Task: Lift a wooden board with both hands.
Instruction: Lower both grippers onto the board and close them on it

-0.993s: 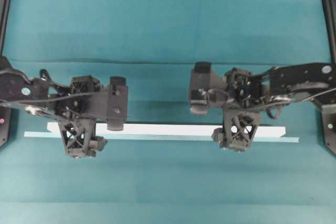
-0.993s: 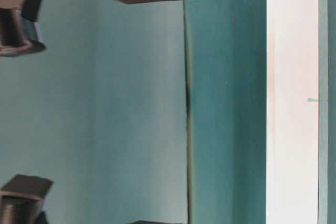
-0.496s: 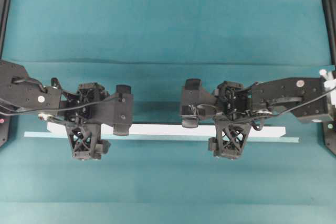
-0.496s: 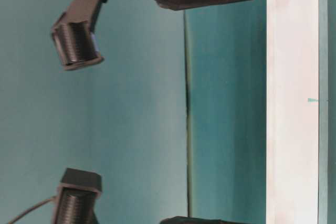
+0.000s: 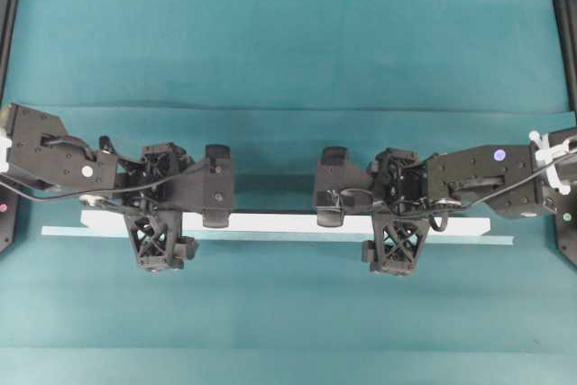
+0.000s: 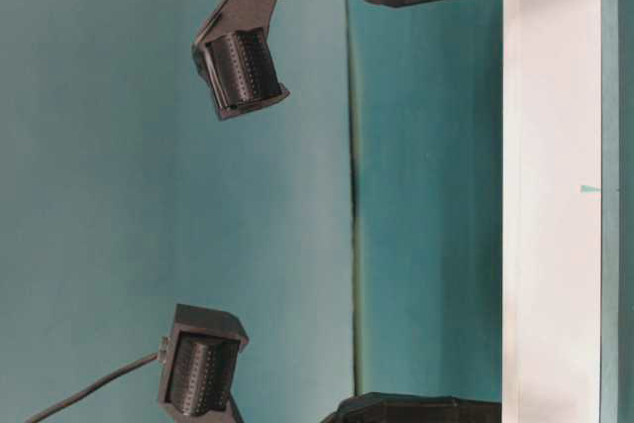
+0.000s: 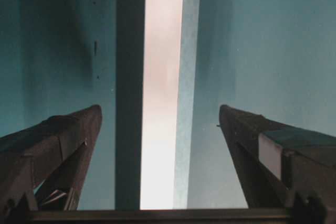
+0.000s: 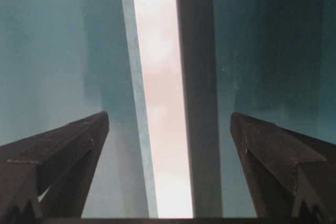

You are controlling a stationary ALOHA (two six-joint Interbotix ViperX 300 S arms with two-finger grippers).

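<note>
Hovering with jaws spread wide, the left gripper [image 7: 160, 129] and right gripper [image 8: 168, 129] straddle the wooden board [image 5: 279, 223]; uneven closing could tilt it.

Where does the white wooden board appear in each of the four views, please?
Overhead: wooden board runs left to right below centre.
Table-level: a vertical white band at the right.
Left wrist: upright between the open claw's fingers.
Right wrist: upright, leaning slightly.
Shared landmark: the pale teal strip alongside.
</note>
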